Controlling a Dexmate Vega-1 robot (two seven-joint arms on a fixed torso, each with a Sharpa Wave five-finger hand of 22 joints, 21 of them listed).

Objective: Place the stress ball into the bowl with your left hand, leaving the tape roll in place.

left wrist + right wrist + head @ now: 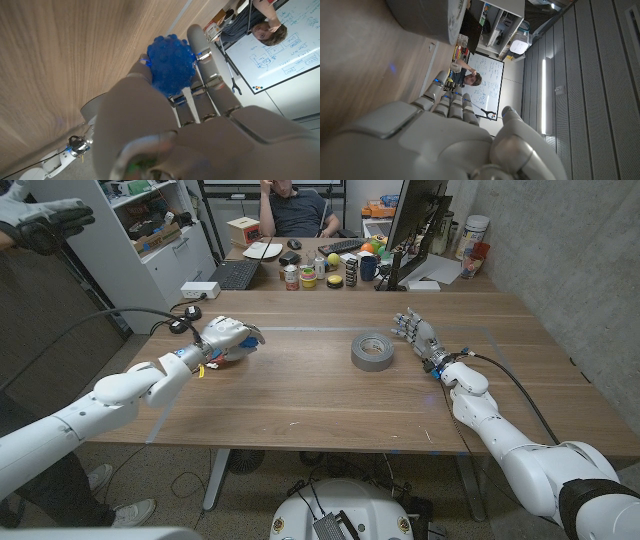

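My left hand (228, 338) is over the left part of the wooden table (300, 405), fingers curled downward. In the left wrist view that hand (200, 135) holds a blue bumpy stress ball (171, 64) between thumb and fingers, close to the tabletop. The hand partly hides the ball in the head view. A grey tape roll (373, 351) lies flat right of the table's middle, also in the right wrist view as the grey tape roll (427, 17). My right hand (418, 335) stands just right of the roll, fingers apart and holding nothing; the right hand (445, 140) is apart from the roll.
A black cable with a plug (184, 317) and a white power strip (200, 289) lie at the table's back left corner. Behind the table is a cluttered desk with a keyboard (235, 274), a monitor (415, 225) and a seated person (298, 208). A gloved hand (45, 220) shows at the top left.
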